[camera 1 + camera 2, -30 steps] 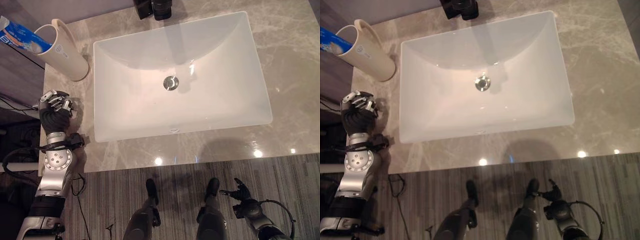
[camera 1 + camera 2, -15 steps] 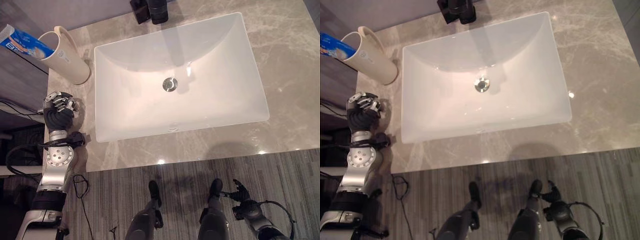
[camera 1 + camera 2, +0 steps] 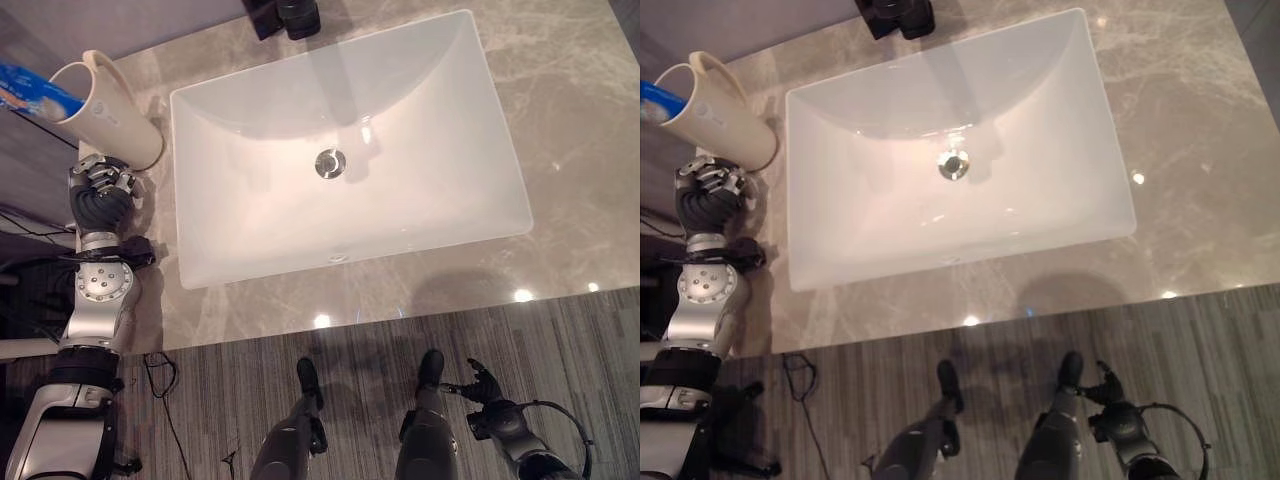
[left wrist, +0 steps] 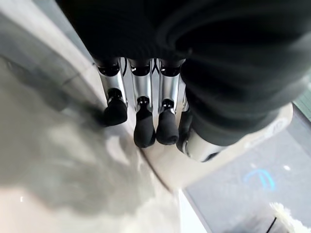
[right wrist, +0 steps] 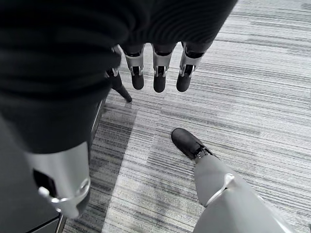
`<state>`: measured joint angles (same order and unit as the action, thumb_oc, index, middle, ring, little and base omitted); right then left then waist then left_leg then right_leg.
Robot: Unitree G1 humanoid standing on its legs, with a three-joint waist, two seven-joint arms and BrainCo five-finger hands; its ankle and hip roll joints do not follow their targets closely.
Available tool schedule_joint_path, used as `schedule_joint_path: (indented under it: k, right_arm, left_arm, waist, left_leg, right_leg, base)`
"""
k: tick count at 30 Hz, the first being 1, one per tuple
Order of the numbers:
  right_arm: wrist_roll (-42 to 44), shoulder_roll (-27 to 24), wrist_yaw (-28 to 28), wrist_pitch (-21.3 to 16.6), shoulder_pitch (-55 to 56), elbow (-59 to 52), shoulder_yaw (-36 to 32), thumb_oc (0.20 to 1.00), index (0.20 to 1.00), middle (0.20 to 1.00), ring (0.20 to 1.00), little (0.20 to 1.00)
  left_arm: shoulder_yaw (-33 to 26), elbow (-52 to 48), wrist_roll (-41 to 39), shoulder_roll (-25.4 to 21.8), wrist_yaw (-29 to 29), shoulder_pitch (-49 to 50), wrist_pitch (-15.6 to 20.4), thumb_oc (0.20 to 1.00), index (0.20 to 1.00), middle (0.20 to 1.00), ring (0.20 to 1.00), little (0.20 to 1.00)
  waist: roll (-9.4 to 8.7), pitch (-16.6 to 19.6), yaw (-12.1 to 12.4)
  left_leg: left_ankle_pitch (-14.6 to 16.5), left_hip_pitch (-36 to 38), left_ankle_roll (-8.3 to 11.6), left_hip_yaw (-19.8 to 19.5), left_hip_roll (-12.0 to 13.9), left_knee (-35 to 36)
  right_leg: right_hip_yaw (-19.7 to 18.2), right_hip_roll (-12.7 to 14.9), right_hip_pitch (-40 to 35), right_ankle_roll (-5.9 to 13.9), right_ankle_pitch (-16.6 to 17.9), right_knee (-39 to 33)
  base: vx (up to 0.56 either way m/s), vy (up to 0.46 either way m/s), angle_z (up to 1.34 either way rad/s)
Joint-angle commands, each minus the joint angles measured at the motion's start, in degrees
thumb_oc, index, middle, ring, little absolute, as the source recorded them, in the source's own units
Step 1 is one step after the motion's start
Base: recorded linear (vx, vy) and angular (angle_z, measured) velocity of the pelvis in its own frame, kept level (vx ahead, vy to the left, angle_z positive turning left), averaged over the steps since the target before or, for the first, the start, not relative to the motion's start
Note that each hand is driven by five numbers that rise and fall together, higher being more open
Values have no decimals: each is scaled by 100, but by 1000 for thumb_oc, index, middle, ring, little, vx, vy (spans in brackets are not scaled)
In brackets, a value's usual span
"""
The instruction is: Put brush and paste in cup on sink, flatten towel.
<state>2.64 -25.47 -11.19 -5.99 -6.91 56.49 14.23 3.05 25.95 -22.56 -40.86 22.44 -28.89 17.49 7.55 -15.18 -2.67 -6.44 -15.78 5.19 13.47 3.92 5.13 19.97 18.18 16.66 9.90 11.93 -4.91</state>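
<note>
A cream cup (image 3: 112,112) with a handle stands on the marble counter (image 3: 580,120), at the sink's far left corner. A blue and white toothpaste tube (image 3: 35,92) sticks out of its mouth. My left hand (image 3: 100,190) hovers just in front of the cup's base, empty, with its fingers curled closed. In the left wrist view its fingertips (image 4: 145,133) hang close to the cup's wall (image 4: 163,170). My right hand (image 3: 485,388) hangs low beside the leg over the floor, open and empty, its fingers (image 5: 159,77) loose.
The white rectangular sink (image 3: 400,215) fills the counter's middle, with a metal drain (image 3: 328,162). A black faucet base (image 3: 288,14) sits behind it. The counter's left edge runs right beside my left arm. Grey striped flooring (image 3: 560,340) lies before the counter.
My left hand has moved forward along the counter's left edge, closer to the cup's base. The camera view has shifted slightly. The right hand has stayed low.
</note>
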Motion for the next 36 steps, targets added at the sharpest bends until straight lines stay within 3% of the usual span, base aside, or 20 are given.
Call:
schedule_joint_path:
  k: [1, 7, 18, 25, 36]
  right_arm:
    - [176, -106, -67, -78, -33, -302, 116, 1000, 1000, 1000, 1000, 1000]
    - [257, -24, -104, -103, -5, -297, 75, 1000, 1000, 1000, 1000, 1000]
    - [204, -76, -61, -85, 177, -272, -157, 1000, 1000, 1000, 1000, 1000]
    - [200, -169, -39, -127, 109, -322, -116, 1000, 1000, 1000, 1000, 1000]
    - [382, -144, -5, -153, 94, -567, -17, 1000, 1000, 1000, 1000, 1000]
  left_arm:
    - [-57, 450, -40, -576, 309, -907, 155, 200, 200, 200, 200, 200]
    - [-139, 311, 140, -484, 409, -714, 116, 200, 200, 200, 200, 200]
    - [-713, -563, 237, -65, 94, 546, 197, 200, 200, 200, 200, 200]
    - [-394, 105, 657, -772, 296, -248, 37, 200, 200, 200, 200, 200]
    - [126, 529, 526, -1120, 277, -1114, -36, 200, 200, 200, 200, 200]
  waist:
    - [-8, -310, -55]
    - [-5, -340, -55]
    - [71, -296, 60]
    - [16, -331, 22]
    - [16, -451, -67]
  left_leg:
    - [77, -152, -175, -534, -463, -12]
    - [86, -83, -185, -529, -441, -12]
    - [90, -8, -184, -517, -425, -12]
    - [52, -124, -158, -529, -414, -12]
    - [53, -253, -152, -501, -456, -12]
  right_leg:
    - [-479, 12, -369, 390, -77, 107]
    - [-497, 1, -376, 353, -177, 255]
    - [-443, 9, -429, 316, -222, 263]
    - [-396, -28, -401, 353, -134, 138]
    - [-485, -22, -270, 407, -30, 68]
  base:
    - [7, -6, -8]
    - [7, -6, -11]
    - [4, 1, -2]
    - [-4, -2, 1]
    - [-1, -1, 0]
